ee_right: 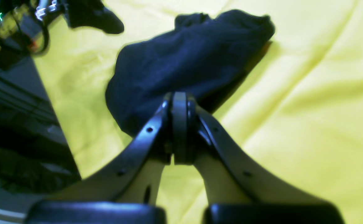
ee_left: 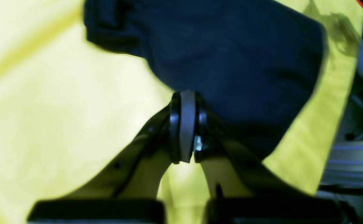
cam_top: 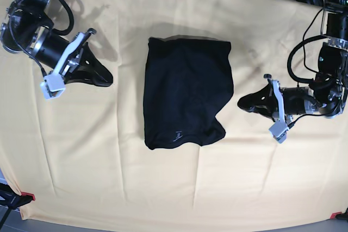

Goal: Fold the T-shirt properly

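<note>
The T-shirt (cam_top: pixel 187 91) is plain black in the base view, without any pattern, and it has one tiny pale mark (cam_top: pixel 178 136) near its lower edge. In both wrist views the same T-shirt (ee_left: pixel 231 62) (ee_right: pixel 187 59) looks very dark navy blue. The cloth (cam_top: pixel 163 188) covering the table is pale yellow in the base view, more orange-cream there, and bright lemon yellow in the wrist views. The left gripper (cam_top: pixel 244 103) and the right gripper (cam_top: pixel 106 77) have black fingers, and each arm carries a white part behind them. Small red clips (cam_top: pixel 27 196) sit at the cloth's lower corners.
</note>
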`<state>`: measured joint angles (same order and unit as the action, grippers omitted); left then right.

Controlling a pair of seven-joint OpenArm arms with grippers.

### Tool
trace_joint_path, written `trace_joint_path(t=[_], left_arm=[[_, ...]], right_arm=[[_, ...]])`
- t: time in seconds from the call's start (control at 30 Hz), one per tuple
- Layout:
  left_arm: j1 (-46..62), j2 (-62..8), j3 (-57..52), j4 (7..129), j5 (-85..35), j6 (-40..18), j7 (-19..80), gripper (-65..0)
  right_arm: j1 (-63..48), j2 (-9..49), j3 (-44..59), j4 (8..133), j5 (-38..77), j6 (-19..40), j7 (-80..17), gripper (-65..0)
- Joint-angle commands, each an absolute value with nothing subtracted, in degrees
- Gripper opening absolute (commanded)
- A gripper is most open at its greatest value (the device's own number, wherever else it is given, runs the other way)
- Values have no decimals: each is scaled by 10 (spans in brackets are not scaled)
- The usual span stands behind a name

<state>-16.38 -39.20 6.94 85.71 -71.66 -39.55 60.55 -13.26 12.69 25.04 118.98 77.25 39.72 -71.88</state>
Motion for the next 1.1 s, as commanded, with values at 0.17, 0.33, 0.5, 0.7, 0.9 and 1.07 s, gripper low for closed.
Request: trace_joint_path(t=[0.17,0.33,0.5,0.7,0.9,1.07], left_arm=[[-58,-403,-59,975,-743,-400,622,-650],[48,-403,-146,1048,-745,-400,635,-650],[169,-403,-231,1126,-745,-400,649,-650],[300,-403,-329,1196,-800,-398,688,-650],[444,-403,-414,1236,-839,-397,724,-650],[561,-396,-444,1240,-847,-390,749,-650]], right_arm=[[-194,153,335,1201,845,400,-749,-650],[-265,154,390,1216,850,400,-773,-650],[-365,154,430,1255,850,400,-780,-650],[-470,154,471,1277,850,400,-788,-650],[-567,154,493,1278,850,400,-800,-650],[-647,154,492,1278,850,400,-800,-650]])
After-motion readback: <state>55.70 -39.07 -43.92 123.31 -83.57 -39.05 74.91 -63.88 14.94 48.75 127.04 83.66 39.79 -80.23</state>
